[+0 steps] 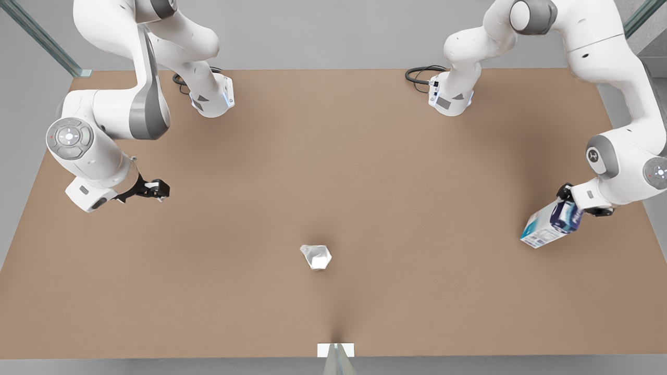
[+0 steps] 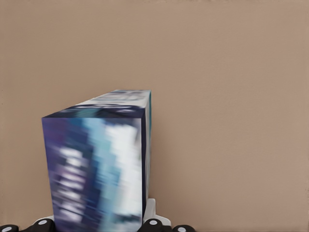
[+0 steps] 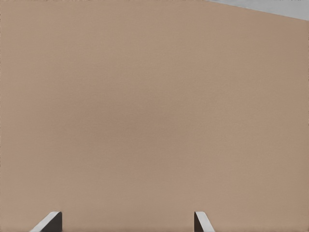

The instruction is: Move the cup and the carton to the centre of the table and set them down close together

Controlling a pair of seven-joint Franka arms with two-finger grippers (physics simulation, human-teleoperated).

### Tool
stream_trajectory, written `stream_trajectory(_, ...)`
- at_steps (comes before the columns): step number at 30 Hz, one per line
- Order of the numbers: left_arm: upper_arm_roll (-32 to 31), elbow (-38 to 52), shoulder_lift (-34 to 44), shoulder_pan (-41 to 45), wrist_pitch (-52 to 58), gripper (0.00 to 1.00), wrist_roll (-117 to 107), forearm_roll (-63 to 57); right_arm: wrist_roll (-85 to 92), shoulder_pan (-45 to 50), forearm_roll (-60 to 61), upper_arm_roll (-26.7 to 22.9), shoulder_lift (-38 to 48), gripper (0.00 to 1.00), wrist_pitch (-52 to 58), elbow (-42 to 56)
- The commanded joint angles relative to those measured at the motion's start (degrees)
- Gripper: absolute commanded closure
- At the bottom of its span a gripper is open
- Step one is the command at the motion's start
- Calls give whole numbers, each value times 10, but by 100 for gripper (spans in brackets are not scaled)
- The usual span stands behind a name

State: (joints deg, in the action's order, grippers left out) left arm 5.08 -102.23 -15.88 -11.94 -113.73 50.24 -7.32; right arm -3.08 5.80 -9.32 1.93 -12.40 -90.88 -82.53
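Carton (image 1: 551, 225): white with dark blue and teal print, held at the front view's right, near the right-hand edge of the counter (image 1: 365, 172); it is tilted, long axis running diagonally from the gripped end at upper right down toward the lower left, pointing inward over the brown surface. Whether its lower end touches the counter cannot be told. Left gripper (image 1: 579, 207): fingers pinching the carton's upper end; in the left wrist view the carton (image 2: 99, 169) rises from between the finger mounts, with bare counter (image 2: 231, 96) beyond it. Cup (image 1: 316, 256): pale grey-white, faceted, resting alone on the counter about midway across and somewhat toward the near edge in the front view, well apart from the carton and both grippers; which way its mouth faces cannot be told. Right gripper (image 1: 156, 189): waits at the front view's left, near that edge, fingers (image 3: 48, 223) spread apart with nothing between them. Open brown surface lies on all sides of the cup and between cup and carton.
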Motion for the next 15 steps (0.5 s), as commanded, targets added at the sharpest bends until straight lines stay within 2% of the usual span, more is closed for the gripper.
stream_trajectory(1, 0, 1, 1, 6, 2, 39, 0, -8, 1, 0, 1, 0, 0, 0, 0, 0)
stream_trajectory(5, -7, 19, 3, 98, -1, 39, 2, -38, 1, -1, 1, -1, 1, 0, 0, 0)
stream_trajectory(10, -14, 26, 1, 293, 14, 38, 125, -50, 1, -2, 2, -3, 0, 0, 0, 1)
stream_trajectory(11, -24, 27, -2, 317, 13, 36, 140, -50, 1, -2, 2, -3, 0, 0, 0, 1)
stream_trajectory(13, -83, 51, -29, 320, 14, 37, 144, -49, 1, -2, 2, -3, 0, 0, 0, 1)
stream_trajectory(15, -89, 118, -75, 365, 50, 36, 135, -14, 1, -2, 3, -4, 0, 0, 0, 1)
